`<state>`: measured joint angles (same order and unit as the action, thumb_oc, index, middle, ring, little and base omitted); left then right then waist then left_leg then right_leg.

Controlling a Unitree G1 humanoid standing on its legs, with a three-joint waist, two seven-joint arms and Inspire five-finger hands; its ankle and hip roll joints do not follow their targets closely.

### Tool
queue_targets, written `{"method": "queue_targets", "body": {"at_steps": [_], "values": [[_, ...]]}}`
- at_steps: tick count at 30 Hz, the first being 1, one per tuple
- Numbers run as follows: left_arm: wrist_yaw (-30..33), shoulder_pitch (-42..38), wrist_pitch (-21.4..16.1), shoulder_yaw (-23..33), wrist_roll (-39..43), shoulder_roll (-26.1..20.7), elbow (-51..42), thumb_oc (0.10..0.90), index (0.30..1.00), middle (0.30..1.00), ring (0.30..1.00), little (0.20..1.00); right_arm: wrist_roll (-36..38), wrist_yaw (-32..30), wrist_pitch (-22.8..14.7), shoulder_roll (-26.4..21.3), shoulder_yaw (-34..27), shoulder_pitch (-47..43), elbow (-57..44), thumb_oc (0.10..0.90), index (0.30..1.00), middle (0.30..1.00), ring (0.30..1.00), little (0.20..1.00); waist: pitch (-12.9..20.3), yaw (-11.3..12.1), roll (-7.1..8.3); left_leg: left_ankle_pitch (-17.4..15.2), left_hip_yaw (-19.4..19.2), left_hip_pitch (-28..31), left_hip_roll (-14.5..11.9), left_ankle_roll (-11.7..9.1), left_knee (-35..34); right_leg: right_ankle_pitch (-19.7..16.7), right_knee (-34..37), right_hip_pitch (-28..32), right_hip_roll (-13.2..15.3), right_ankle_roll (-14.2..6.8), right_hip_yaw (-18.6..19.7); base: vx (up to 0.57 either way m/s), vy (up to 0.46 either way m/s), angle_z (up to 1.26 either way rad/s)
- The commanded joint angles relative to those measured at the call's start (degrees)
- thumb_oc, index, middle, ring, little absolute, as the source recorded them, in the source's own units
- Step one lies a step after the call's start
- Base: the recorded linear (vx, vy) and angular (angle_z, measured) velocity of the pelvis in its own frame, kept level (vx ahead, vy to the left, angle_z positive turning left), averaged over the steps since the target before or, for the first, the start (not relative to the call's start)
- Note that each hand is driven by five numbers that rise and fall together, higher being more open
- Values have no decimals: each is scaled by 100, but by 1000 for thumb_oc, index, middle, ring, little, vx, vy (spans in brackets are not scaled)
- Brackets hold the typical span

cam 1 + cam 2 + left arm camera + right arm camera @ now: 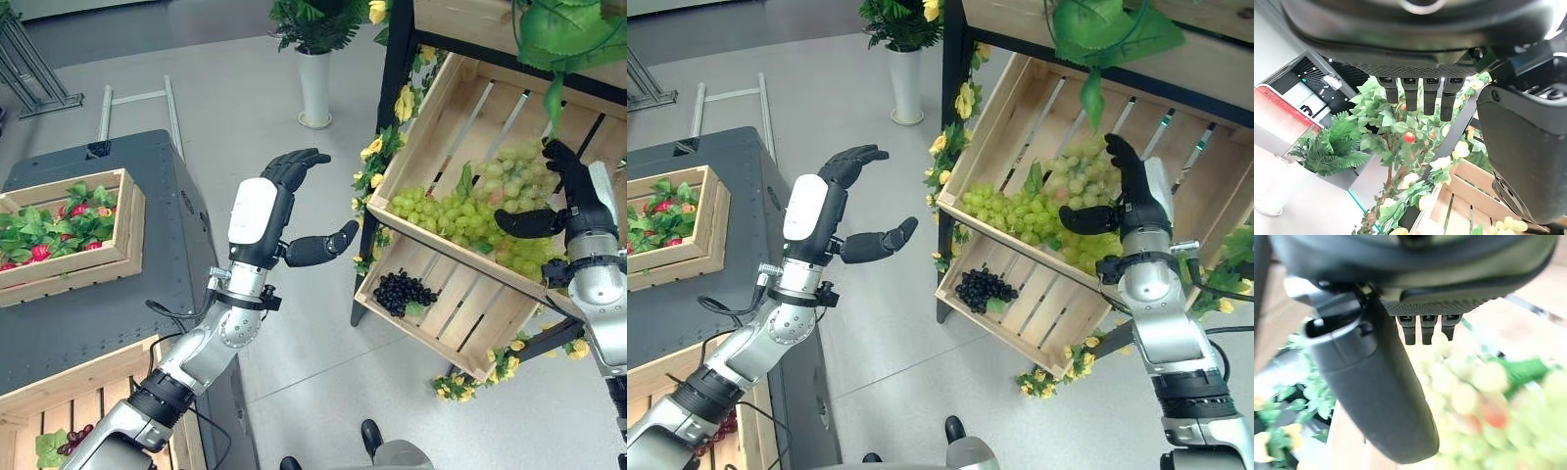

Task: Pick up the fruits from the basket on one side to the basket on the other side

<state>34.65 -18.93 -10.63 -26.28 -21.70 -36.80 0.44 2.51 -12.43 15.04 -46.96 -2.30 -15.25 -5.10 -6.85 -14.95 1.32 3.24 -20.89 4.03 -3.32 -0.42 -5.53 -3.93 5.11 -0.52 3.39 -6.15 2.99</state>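
Observation:
A heap of green grapes (460, 211) lies in the tilted upper wooden crate (431, 127) of the shelf on the right. My right hand (580, 201) is over the right part of that heap, open, with its thumb stretched across the grapes and its fingers (1422, 330) straight above them. A bunch of dark grapes (400, 291) lies in the lower crate (460, 328). My left hand (279, 206) is raised in mid-air between the grey table and the shelf, open and holding nothing. On the grey table (147, 284) stands a crate of strawberries (59, 230) among leaves.
Another wooden crate (88, 411) at the lower left holds a few dark grapes and a leaf. Yellow flowers (377, 157) trim the black shelf frame. A potted plant (313, 78) stands on the floor behind. A person's shoes (370, 436) show at the bottom edge.

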Motion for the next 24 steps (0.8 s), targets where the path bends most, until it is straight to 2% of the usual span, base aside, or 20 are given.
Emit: {"method": "queue_targets", "body": {"at_steps": [1,5,10,13,16,17,18,24], "values": [[387,-868,-148,158,-62,14,-280,800,900,900,900,900,-485,-273,-306,-602,-716,-381,-655,800,900,900,900,900,533,85,54,-587,116,332,-103,-180,53,-55,-11,-64,-317,-59,-243,0,13,-3],[398,-825,-94,225,-71,24,-324,800,900,900,900,900,-656,-489,-333,-530,-920,-207,-955,800,900,900,900,900,530,59,28,-597,84,339,-111,-174,53,-53,-11,-66,-331,-56,-212,0,0,0],[398,-787,-44,283,-93,61,-356,800,900,900,900,900,-229,-487,-479,-396,-1014,-226,-1307,800,900,900,900,900,524,57,-3,-608,48,339,-116,-181,53,-35,-11,-68,-338,-50,-203,-6,1,-3],[385,-784,-58,313,-104,68,-366,800,900,900,900,900,250,-373,-650,-300,-924,-225,-1420,800,900,900,900,900,516,79,-16,-603,53,327,-119,-189,53,-30,-11,-72,-331,-46,-227,-9,-1,-6],[421,-757,-73,342,-160,114,-329,800,900,900,900,900,1200,-55,-972,-27,-651,-188,-1541,800,900,900,900,900,524,146,-29,-587,75,324,-125,-201,53,-22,-11,-64,-304,-33,-305,-7,1,-5],[421,-750,-75,345,-162,110,-330,800,900,900,900,900,1203,-51,-982,-23,-647,-186,-1537,800,900,900,900,900,527,139,-25,-586,77,325,-125,-201,53,-21,-11,-63,-304,-32,-308,0,0,0],[455,-733,-102,373,-197,130,-288,800,900,900,900,900,1443,81,-1176,127,-489,-180,-1561,800,900,900,900,900,529,190,-33,-575,91,323,-122,-204,53,-18,-11,-52,-287,-25,-361,0,0,0],[646,-653,-155,436,-296,141,-154,800,900,900,900,900,2575,394,-1302,641,-40,-213,-1543,800,900,900,900,900,541,347,-31,-545,212,285,-104,-216,53,4,-11,-15,-228,-16,-557,-11,0,5]]}}
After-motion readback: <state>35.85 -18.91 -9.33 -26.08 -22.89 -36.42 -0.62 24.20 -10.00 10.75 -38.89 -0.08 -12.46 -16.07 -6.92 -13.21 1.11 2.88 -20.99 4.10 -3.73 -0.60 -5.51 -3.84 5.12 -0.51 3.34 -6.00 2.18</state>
